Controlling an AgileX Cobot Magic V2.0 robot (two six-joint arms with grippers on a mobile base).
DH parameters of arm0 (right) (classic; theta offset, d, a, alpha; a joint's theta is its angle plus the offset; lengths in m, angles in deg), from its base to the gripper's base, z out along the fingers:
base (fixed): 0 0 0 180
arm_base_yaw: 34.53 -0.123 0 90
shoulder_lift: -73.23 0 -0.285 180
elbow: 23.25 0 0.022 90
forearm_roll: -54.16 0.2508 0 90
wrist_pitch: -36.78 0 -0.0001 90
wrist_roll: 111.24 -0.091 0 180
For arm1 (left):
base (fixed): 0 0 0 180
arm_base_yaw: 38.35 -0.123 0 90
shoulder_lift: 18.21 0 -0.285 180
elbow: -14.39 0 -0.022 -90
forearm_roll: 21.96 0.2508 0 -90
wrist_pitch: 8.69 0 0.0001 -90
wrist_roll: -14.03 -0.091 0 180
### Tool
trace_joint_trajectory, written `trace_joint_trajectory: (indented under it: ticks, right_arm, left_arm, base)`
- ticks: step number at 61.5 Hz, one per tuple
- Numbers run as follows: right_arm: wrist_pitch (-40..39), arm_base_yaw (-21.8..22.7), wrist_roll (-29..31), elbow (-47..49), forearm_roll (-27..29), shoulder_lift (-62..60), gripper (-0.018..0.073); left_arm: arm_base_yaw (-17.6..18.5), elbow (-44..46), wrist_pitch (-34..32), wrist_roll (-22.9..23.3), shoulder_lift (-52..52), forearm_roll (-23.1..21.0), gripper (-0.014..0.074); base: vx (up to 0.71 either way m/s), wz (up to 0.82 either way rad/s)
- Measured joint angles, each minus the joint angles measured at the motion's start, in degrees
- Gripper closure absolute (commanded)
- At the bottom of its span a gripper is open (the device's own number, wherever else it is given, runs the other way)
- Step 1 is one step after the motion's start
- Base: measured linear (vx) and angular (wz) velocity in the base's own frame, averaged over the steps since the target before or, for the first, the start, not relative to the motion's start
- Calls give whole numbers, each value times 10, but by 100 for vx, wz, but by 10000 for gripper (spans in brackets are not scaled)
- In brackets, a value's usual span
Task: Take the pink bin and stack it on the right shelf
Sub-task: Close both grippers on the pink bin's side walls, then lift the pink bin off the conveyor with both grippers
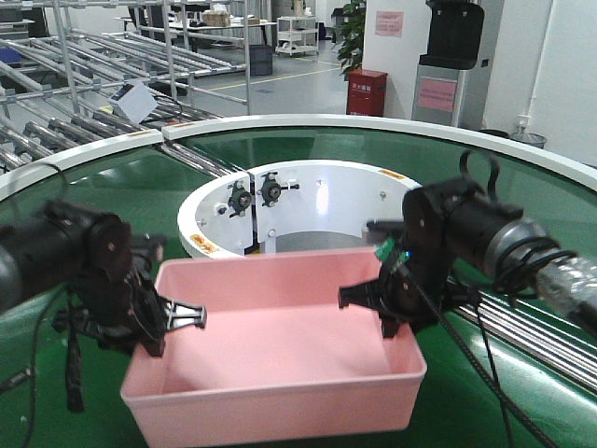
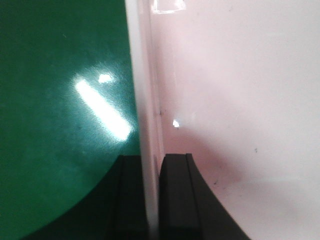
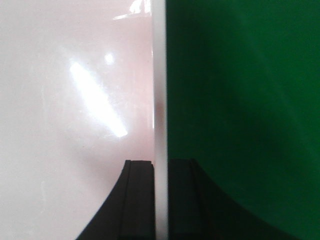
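The pink bin (image 1: pixel 270 345) sits on the green conveyor belt (image 1: pixel 131 196) in the front view, low and centre. My left gripper (image 1: pixel 160 327) is shut on the bin's left wall; in the left wrist view its fingers (image 2: pixel 175 195) clamp the pale rim (image 2: pixel 145 100) from both sides. My right gripper (image 1: pixel 392 313) is shut on the bin's right wall; in the right wrist view its fingers (image 3: pixel 137 200) pinch the rim (image 3: pixel 159 100). The right shelf is out of view.
A white ring housing (image 1: pixel 280 210) with black fittings stands just behind the bin. Metal rails (image 1: pixel 541 327) run along the right side. Roller racks (image 1: pixel 84 65) stand at the back left. A red box (image 1: pixel 367 91) stands on the floor beyond.
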Motion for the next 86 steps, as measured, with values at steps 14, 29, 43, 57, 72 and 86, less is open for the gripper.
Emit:
trace_joint_trajectory:
  ticks: [14, 29, 43, 57, 72, 86]
  right_arm:
    - [-45, -60, -77, -211, -79, -190, 566]
    - [-100, -120, -153, -400, -119, -330, 565]
    - [-109, -131, -190, -450, -130, -371, 565]
    - [-111, -133, -194, -451, -138, -371, 565]
    - [-111, -133, -195, -451, -139, -371, 565]
    - [-111, -133, -195, -451, -139, -371, 565]
  left_arm:
    - [105, -145, 10, 140, -182, 133, 505]
    - [185, -282, 5, 220, -298, 166, 503]
    - [212, -320, -13, 250, -321, 173, 503]
    - [212, -320, -18, 251, -321, 176, 503]
    - [212, -320, -19, 251, -321, 176, 503]
    - [212, -320, -19, 251, -321, 176, 503]
  base:
    - [0, 0]
    - [0, 0]
    - [0, 0]
    - [0, 0]
    - [0, 0]
    - [0, 0]
